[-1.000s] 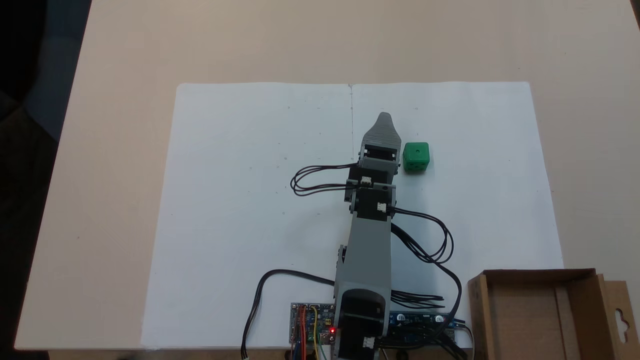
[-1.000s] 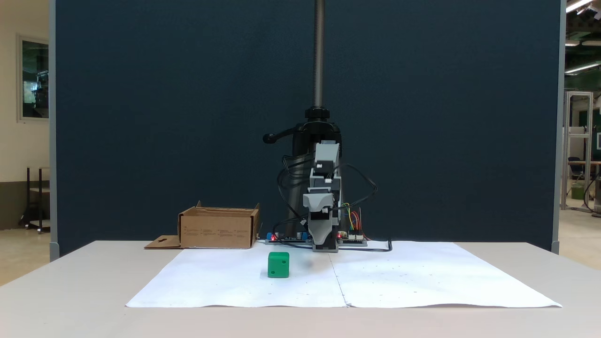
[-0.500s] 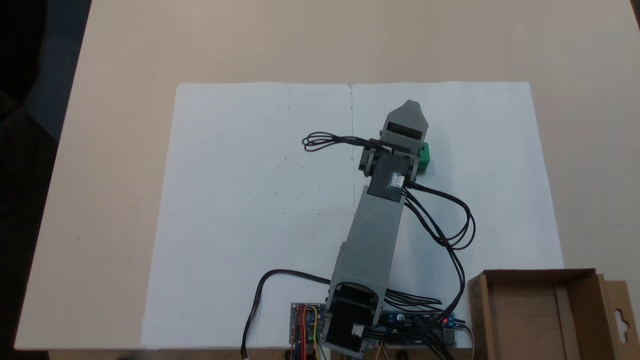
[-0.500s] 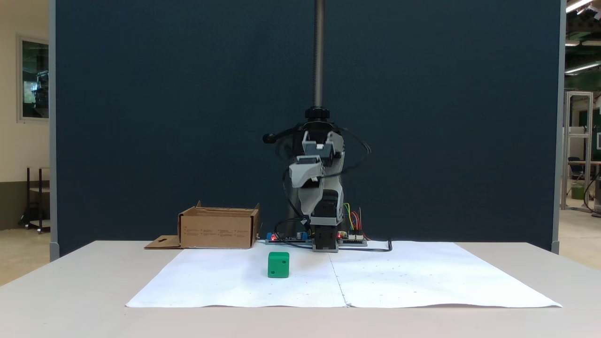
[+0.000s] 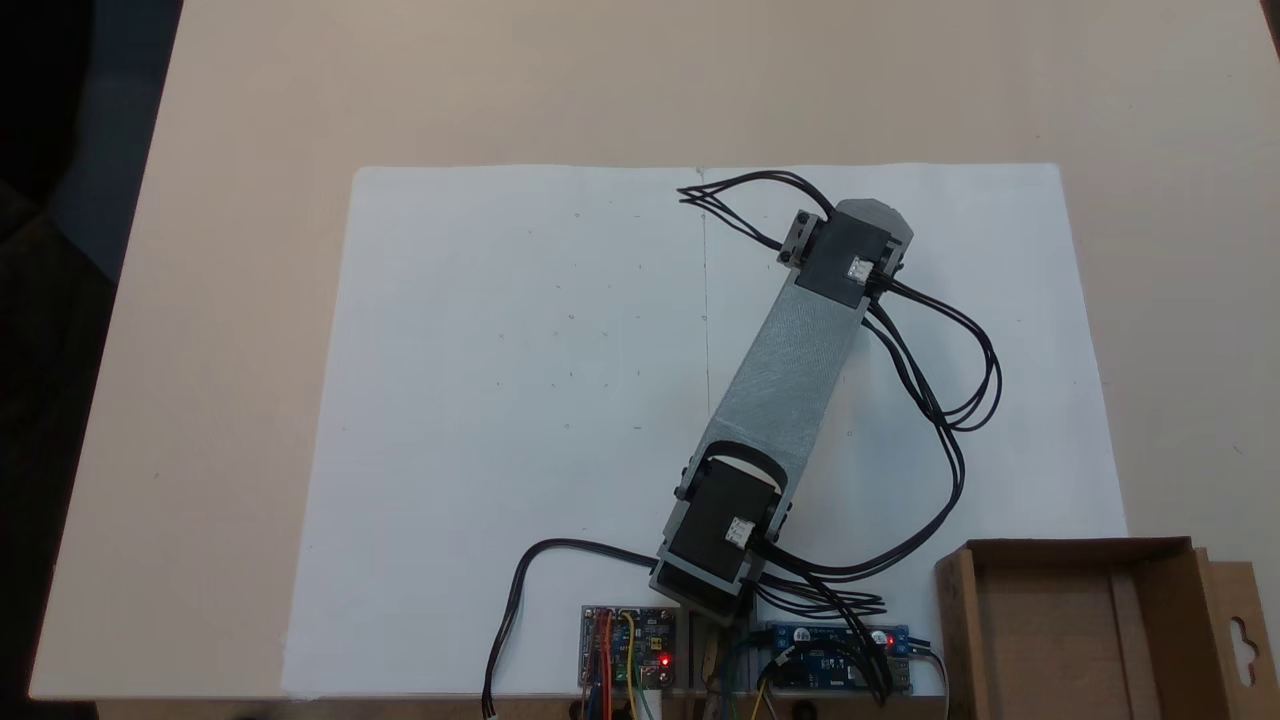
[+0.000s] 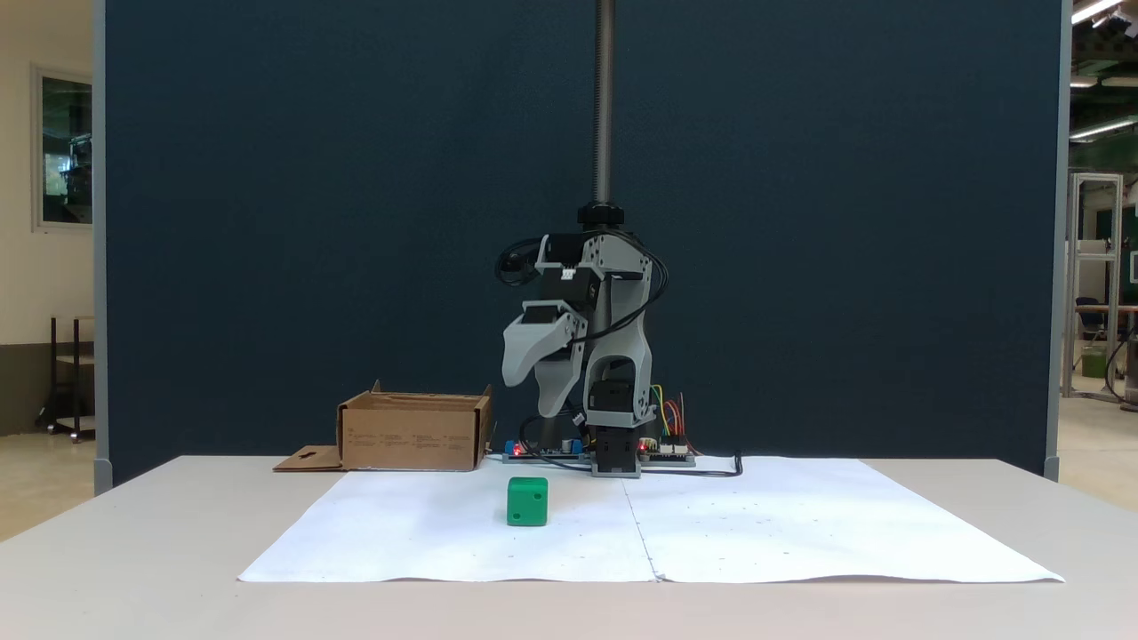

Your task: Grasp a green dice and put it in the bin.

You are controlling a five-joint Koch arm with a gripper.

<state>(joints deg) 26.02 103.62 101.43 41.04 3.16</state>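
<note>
Green dice [image 6: 527, 501] sits ungrasped on the white paper sheet [image 6: 756, 533] mid-tabletop, while the end effector [image 6: 539, 388] hangs above it, jaws parted and empty. Grasp and drop into the cardboard bin [image 5: 1170, 560] at the tabletop's corner remain undone.

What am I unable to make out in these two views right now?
- Dice: from above, the arm covers it.
- Claw: from above, hidden under the arm's wrist.
- Bin: from the front, its near wall hides the floor; from above, the bottom edge cuts it off.
- Dice pips: too small from the front.
</note>
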